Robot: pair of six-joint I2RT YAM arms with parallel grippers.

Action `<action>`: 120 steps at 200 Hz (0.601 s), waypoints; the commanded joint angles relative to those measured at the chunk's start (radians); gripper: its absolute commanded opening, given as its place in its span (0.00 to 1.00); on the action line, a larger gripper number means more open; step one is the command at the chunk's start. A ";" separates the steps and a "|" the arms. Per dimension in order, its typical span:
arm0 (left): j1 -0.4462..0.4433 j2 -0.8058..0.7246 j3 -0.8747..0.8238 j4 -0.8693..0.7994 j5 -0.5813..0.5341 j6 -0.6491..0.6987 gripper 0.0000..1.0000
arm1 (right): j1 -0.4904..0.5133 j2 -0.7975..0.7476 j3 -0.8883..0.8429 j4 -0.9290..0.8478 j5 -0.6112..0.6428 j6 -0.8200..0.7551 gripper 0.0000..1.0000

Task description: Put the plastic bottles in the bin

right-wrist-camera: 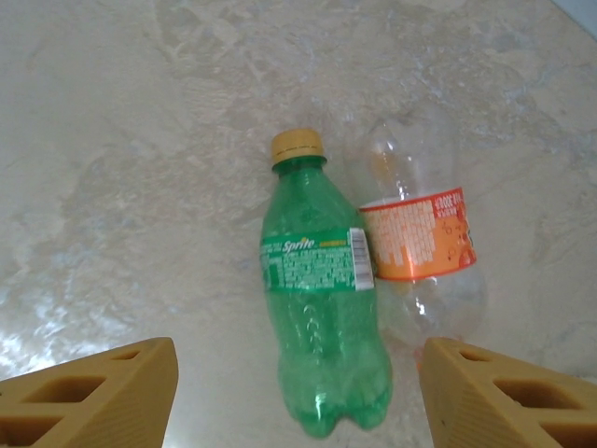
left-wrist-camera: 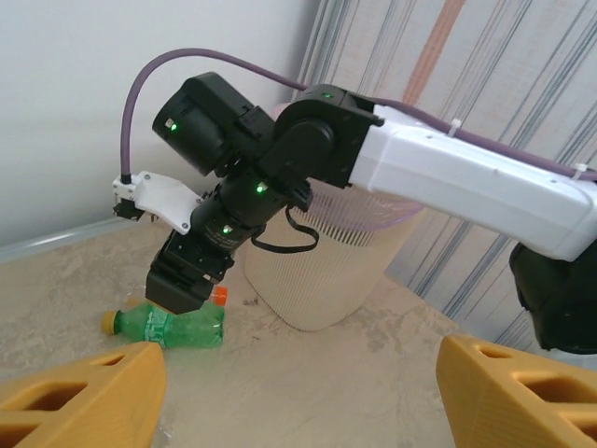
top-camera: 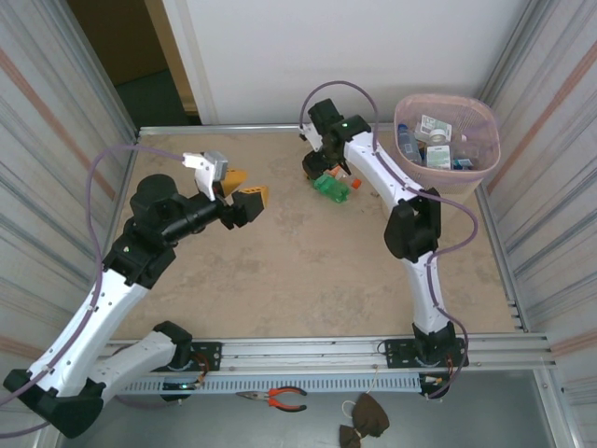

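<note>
On mottled beige table (top-camera: 280, 271): green bottle (right-wrist-camera: 322, 308) against orange-label bottle (right-wrist-camera: 420, 247) | striped side walls (top-camera: 56, 112) | left gripper (left-wrist-camera: 298, 383), right gripper (right-wrist-camera: 298, 387) spread

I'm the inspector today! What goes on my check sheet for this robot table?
Surface: beige marbled table, mostly bare.
Job's things: green bottle and orange-labelled bottle lie side by side; bin holds more bottles.
Clutter: red-handled pliers and a dark brown thing on the near ledge.
Grippers: left gripper open, empty; right gripper open over both bottles.
Cables: purple cables loop along both arms.
Surroundings: striped side walls, white back wall.
</note>
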 commanded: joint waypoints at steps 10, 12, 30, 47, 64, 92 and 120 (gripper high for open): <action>0.009 -0.043 -0.011 -0.022 -0.033 -0.014 0.77 | 0.010 0.067 0.053 0.004 0.056 -0.010 0.66; 0.009 -0.045 -0.012 -0.024 -0.034 -0.014 0.77 | 0.009 0.070 0.055 0.005 0.056 -0.010 0.65; 0.014 -0.058 -0.016 -0.033 -0.038 -0.019 0.77 | 0.010 0.112 0.082 0.005 0.052 -0.004 0.65; 0.015 -0.067 -0.016 -0.041 -0.040 -0.019 0.77 | 0.010 0.142 0.098 0.005 0.047 -0.002 0.65; 0.018 -0.074 -0.018 -0.045 -0.047 -0.019 0.77 | 0.010 0.168 0.105 0.007 0.042 -0.001 0.65; 0.021 -0.073 -0.017 -0.046 -0.048 -0.020 0.77 | 0.008 0.200 0.107 0.011 0.042 -0.002 0.65; 0.023 -0.070 -0.017 -0.048 -0.046 -0.024 0.77 | 0.007 0.225 0.106 0.010 0.038 0.000 0.65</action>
